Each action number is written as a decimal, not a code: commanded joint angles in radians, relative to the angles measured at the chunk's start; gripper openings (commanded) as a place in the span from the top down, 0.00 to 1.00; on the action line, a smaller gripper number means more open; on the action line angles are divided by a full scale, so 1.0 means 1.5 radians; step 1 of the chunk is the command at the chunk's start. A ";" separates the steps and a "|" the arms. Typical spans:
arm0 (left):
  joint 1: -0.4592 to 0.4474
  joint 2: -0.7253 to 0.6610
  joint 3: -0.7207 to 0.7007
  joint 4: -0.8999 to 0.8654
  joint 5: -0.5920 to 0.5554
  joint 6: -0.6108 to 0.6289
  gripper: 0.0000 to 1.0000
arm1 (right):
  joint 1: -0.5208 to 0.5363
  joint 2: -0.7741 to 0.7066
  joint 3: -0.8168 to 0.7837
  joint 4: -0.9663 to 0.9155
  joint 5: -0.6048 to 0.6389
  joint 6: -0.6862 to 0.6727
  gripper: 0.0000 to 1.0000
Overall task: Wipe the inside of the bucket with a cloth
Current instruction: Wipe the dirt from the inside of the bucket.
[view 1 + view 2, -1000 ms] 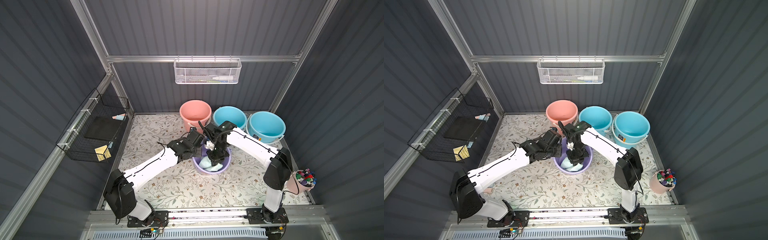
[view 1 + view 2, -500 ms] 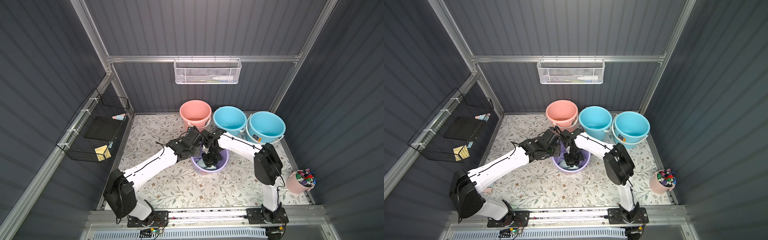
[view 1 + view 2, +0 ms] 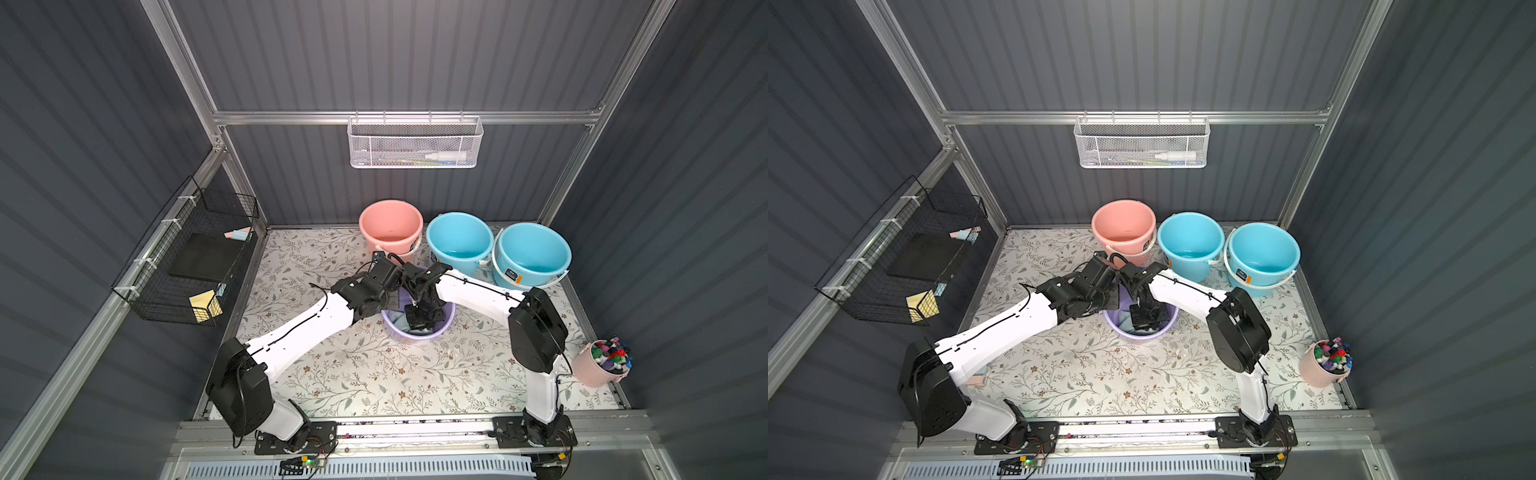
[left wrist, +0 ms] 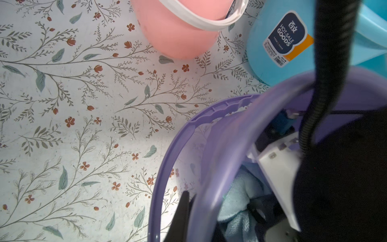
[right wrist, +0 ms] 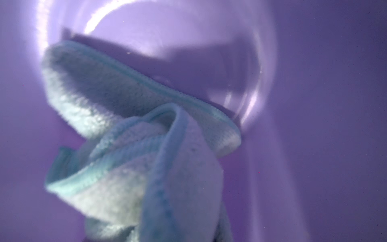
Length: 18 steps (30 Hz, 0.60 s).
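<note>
Inside lilac bucket (image 3: pixel 409 337), rumpled cloth (image 5: pixel 129 171).

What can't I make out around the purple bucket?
Fingertips of the right gripper: covered by its own wrist in both top views, by the cloth in the right wrist view.
Floor of the purple bucket under the cloth: hidden, the bare part blurred, right wrist view.
Inner finger of the left gripper: hidden by the bucket wall and the frame edge, left wrist view.

Glossy plast. bucket (image 5: pixel 314 146), fuzzy terry cloth (image 5: pixel 117 188)
</note>
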 commanded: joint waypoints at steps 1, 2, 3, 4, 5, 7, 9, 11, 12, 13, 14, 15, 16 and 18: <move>-0.018 -0.032 0.012 0.023 0.027 0.021 1.00 | -0.008 -0.032 0.036 -0.049 -0.007 0.000 1.00; -0.018 -0.033 0.011 0.023 0.027 0.021 1.00 | -0.008 -0.040 0.043 -0.062 -0.018 -0.002 1.00; -0.018 -0.034 0.010 0.024 0.027 0.021 1.00 | -0.008 -0.050 0.050 -0.074 -0.029 -0.004 1.00; -0.018 -0.035 0.008 0.026 0.027 0.021 1.00 | -0.008 -0.058 0.054 -0.082 -0.036 -0.006 1.00; -0.018 -0.035 0.007 0.027 0.027 0.021 1.00 | -0.009 -0.069 0.057 -0.087 -0.046 -0.008 1.00; -0.018 -0.035 0.008 0.027 0.028 0.021 1.00 | -0.013 -0.089 0.058 -0.091 -0.072 -0.014 1.00; -0.018 -0.035 0.008 0.027 0.029 0.020 1.00 | -0.022 -0.109 0.065 -0.101 -0.104 -0.014 1.00; -0.018 -0.035 0.008 0.028 0.029 0.021 1.00 | -0.032 -0.125 0.067 -0.099 -0.149 -0.013 1.00; -0.018 -0.035 0.009 0.028 0.029 0.021 1.00 | -0.038 -0.132 0.068 -0.096 -0.188 -0.010 1.00; -0.018 -0.035 0.009 0.027 0.029 0.021 1.00 | -0.043 -0.137 0.065 -0.090 -0.213 -0.008 1.00; -0.018 -0.035 0.010 0.027 0.029 0.021 1.00 | -0.047 -0.142 0.059 -0.078 -0.243 -0.004 1.00; -0.018 -0.035 0.009 0.027 0.028 0.021 1.00 | -0.051 -0.147 0.052 -0.066 -0.276 0.001 1.00; -0.018 -0.035 0.010 0.028 0.029 0.021 1.00 | -0.056 -0.151 0.046 -0.052 -0.302 0.007 1.00; -0.018 -0.034 0.011 0.028 0.029 0.021 1.00 | -0.063 -0.156 0.024 -0.012 -0.366 0.024 1.00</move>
